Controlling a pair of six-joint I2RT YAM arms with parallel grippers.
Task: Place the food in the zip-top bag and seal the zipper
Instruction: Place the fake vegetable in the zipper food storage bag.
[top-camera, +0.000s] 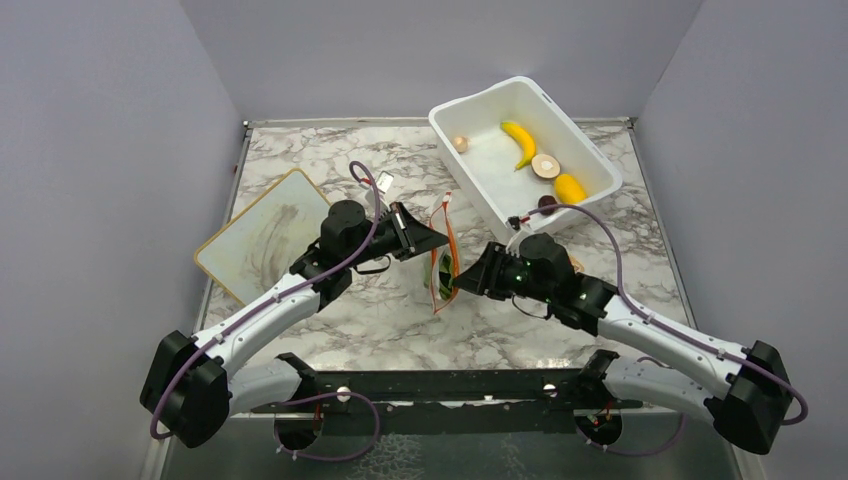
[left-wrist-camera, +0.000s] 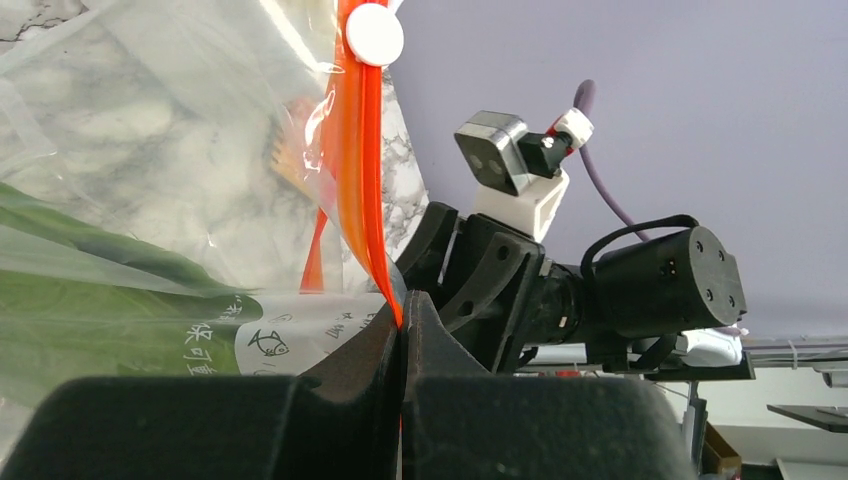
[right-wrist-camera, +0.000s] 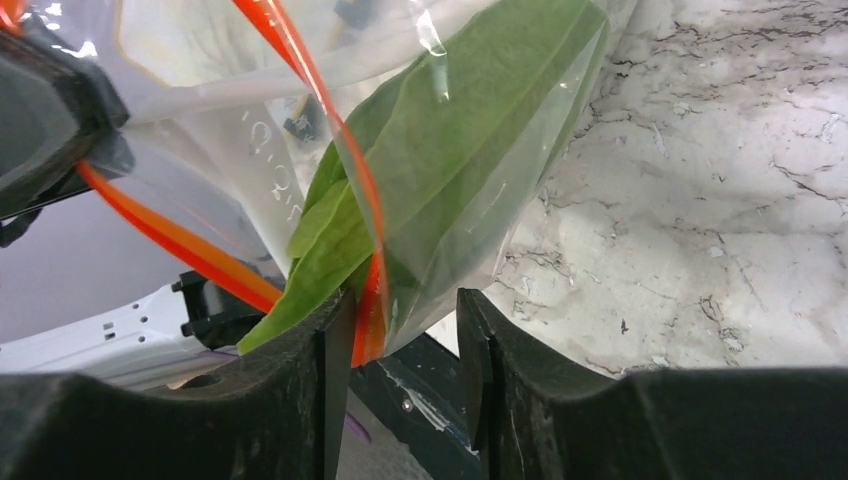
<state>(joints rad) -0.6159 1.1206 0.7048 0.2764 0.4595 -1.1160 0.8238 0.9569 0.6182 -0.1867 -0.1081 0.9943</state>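
Our left arm (top-camera: 265, 305) reaches from its base at the near left up toward the middle, elbow low, wrist turned so the left gripper (top-camera: 432, 240) points to the right. Its fingers (left-wrist-camera: 365, 355) press flat together, pinching the zipper (left-wrist-camera: 358, 180) between them. Our right arm (top-camera: 660, 335) comes in from the near right, and the right gripper (top-camera: 462, 283) points left, facing the other one, close to it. Its jaws stand apart, with a clear gap between the fingers (right-wrist-camera: 495, 340).
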